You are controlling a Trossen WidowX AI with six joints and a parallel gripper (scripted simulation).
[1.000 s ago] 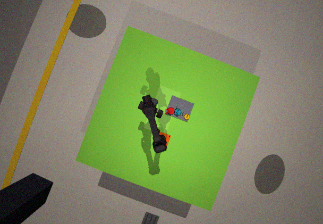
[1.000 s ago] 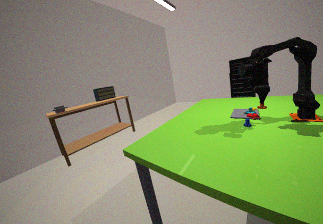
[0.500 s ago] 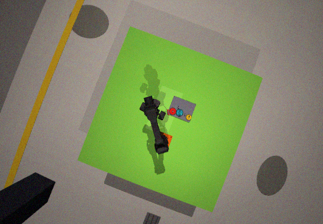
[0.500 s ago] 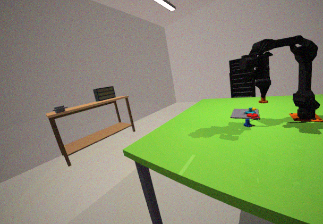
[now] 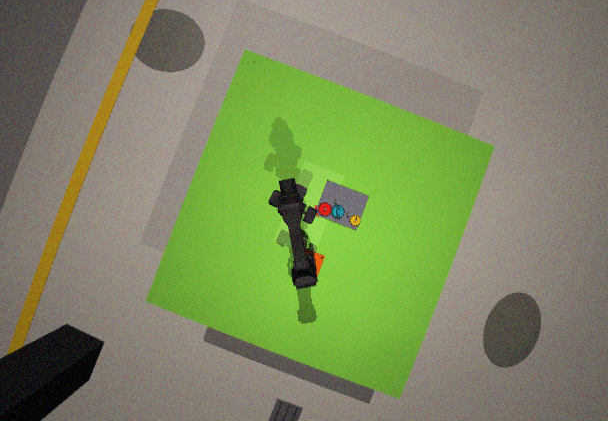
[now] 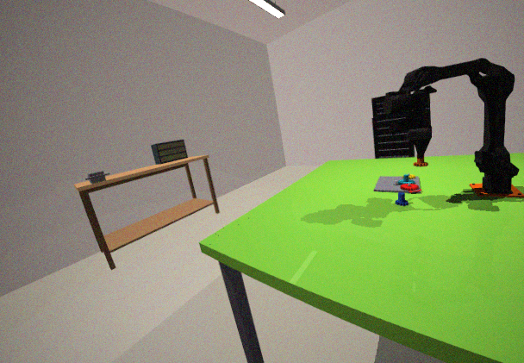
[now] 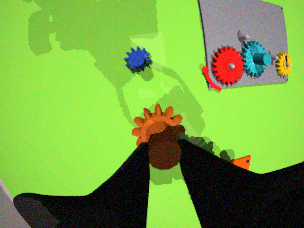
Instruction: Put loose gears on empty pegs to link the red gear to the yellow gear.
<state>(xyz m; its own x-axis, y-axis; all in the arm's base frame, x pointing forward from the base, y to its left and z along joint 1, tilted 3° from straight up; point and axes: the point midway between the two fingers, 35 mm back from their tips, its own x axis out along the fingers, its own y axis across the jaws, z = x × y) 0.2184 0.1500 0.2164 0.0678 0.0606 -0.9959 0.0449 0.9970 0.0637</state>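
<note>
From here, the black two-fingered gripper point(image 6: 421, 158) point(image 7: 163, 146) is clamped on the stem of the orange toothed gear point(image 6: 421, 164) point(image 7: 157, 122), holding it up in the air over the bright green table point(image 5: 380, 285) point(image 6: 409, 246) point(image 7: 60, 130). On the flat grey board point(image 5: 346, 192) point(image 6: 385, 184) point(image 7: 220, 25), the teal gear with its upright stem point(image 5: 338, 211) point(image 6: 406, 179) point(image 7: 255, 59) sits right beside the red gear point(image 5: 327, 209) point(image 6: 408, 187) point(image 7: 227, 65), short of the yellow gear with the black stripe point(image 5: 355, 220) point(image 6: 412, 176) point(image 7: 283, 64). The small blue gear point(image 6: 402, 203) point(image 7: 137, 59) stands on the table, off the board.

I'd call this the carrying step, the second link of the chain. Next the arm should bring the orange gear over an empty peg between teal and yellow, line up the teeth, then press it flat. Whether its size suits that gap, I can't fairly judge from where I stand.
</note>
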